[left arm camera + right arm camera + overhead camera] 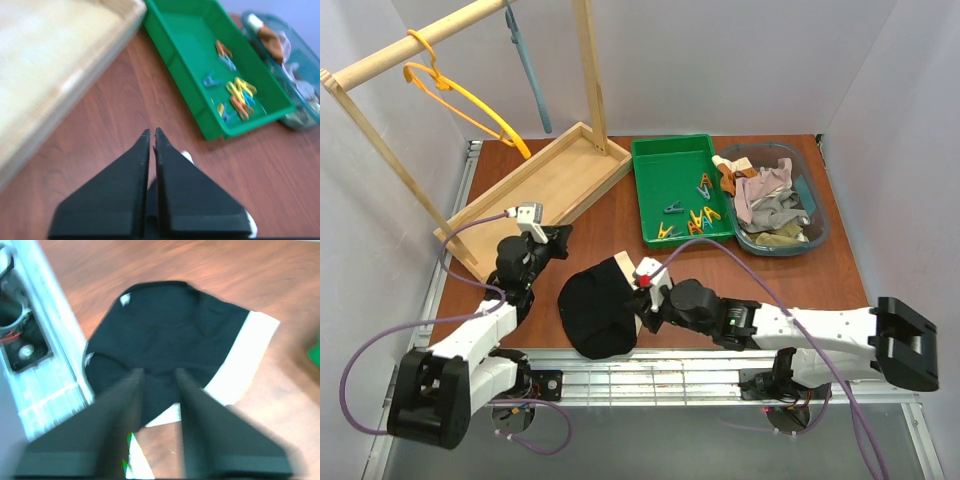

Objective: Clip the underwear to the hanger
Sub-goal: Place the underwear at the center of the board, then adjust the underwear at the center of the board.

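1. The right wrist view is blurred. The right pincer [159, 374] stands open over the underwear [165, 330]; I cannot tell whether its tips touch the cloth.
2. From above, the right arm covers part of the cream waistband. The underwear lies on the surface [840, 270] between the arms.
3. The left pincer [152, 136] is closed to a thin slit, holding nothing.
4. The hanger [460, 98] hangs on the wooden rail [410, 50], well apart from the underwear.
5. The green tray [665, 170] holds coloured clips [695, 215]; the clear bin [820, 225] holds piled clothes [765, 195].
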{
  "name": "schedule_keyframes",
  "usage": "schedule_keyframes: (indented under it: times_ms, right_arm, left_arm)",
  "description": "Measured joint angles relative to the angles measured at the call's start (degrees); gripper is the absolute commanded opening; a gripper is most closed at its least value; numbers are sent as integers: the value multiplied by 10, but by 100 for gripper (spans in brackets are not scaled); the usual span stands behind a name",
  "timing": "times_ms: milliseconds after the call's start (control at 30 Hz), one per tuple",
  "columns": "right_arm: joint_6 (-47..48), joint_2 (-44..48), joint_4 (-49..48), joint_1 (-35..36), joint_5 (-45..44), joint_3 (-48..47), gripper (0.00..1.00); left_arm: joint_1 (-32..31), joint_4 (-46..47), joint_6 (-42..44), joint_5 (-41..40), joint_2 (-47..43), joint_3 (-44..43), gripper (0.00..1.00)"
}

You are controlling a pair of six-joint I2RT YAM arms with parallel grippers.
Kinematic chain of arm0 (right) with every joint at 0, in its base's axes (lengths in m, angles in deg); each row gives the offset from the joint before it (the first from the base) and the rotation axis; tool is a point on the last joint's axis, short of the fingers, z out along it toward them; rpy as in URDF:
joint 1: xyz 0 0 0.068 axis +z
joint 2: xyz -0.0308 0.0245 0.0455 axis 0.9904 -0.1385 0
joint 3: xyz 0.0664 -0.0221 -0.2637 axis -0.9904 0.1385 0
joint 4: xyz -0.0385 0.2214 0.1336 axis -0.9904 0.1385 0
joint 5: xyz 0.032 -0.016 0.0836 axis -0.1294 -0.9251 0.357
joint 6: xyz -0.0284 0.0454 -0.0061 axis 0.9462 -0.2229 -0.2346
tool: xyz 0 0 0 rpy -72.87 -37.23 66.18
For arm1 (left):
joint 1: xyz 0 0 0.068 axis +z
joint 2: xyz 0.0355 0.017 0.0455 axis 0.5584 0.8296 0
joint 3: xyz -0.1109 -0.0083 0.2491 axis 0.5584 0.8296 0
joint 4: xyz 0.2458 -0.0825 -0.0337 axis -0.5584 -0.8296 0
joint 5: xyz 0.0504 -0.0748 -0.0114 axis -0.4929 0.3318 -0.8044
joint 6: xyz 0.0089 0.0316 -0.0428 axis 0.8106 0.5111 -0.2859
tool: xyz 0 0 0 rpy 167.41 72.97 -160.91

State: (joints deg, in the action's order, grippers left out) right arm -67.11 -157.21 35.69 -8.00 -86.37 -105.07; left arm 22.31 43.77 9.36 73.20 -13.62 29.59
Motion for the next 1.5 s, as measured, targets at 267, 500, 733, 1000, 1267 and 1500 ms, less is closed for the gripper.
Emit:
schedule_keyframes:
  times_ms: [267,500,733,1000,1267,1500]
  right_arm:
    - [-68,-65,-9,-1,-84,24,1]
    - [-97,-135,6,-1,-109,20,1]
    - [-116,-195,-10,-1,-81,4,1]
    - [-145,-214,-16,-1,-52,4,1]
    - [-189,-174,28,-1,-76,28,1]
    - [-217,-125,46,-32,-104,69,1]
  left_arm:
    - [-87,20,-3,30,115,-7,0]
    - [-116,54,-5,70,156,-16,0]
    - [-134,86,-14,115,212,-19,0]
    - [-160,84,-26,137,288,-37,0]
    - [-163,52,-37,115,346,-44,0]
    - [-164,46,-52,83,365,-48,0]
